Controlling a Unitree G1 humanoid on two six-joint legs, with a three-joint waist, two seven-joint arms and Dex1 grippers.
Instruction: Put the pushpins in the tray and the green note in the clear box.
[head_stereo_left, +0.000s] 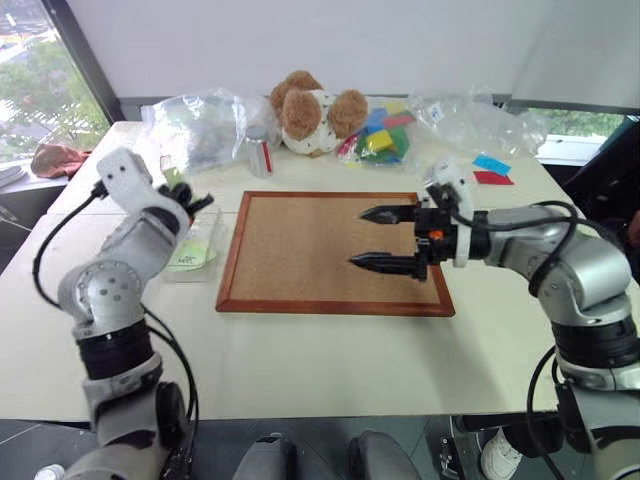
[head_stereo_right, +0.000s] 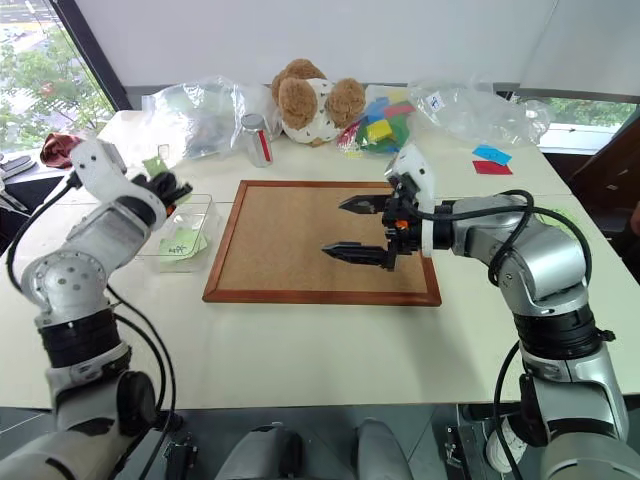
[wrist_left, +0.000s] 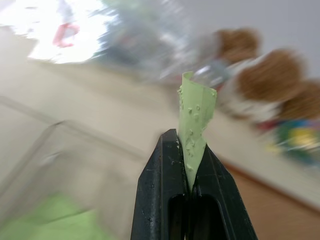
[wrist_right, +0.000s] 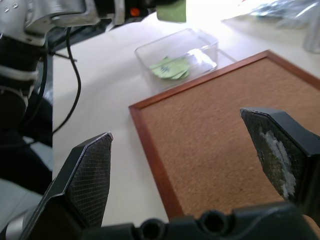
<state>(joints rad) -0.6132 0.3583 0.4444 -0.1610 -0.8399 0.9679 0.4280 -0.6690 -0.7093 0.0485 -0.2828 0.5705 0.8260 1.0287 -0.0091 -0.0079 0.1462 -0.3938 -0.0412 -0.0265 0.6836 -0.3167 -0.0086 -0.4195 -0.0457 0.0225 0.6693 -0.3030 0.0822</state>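
The green note is pinched between the shut black fingers of the left gripper; in the left wrist view it stands up out of the tips as a narrow curled strip. Its long axis runs on along the fingers, away from the wrist. In the right wrist view the same slip shows as a green flag at that gripper's tip, above the table just beyond the far side of the clear box.

The clear box sits on the table's left part, beside the left edge of the corkboard, with a bunch of light-green slips already lying in it. From the head views the left gripper hangs over the box's far end, so the box lies below and slightly to the near side of the held note. My reading is that the drop depends on bringing the tips a little nearer and lower until the slip is inside the box walls, then parting the fingers. The left arm is plainly the closer one for this.

Further right, the right gripper hovers over the corkboard's right half, fingers spread wide and holding nothing, pointing leftward. I cannot make out the pushpins or the tray.
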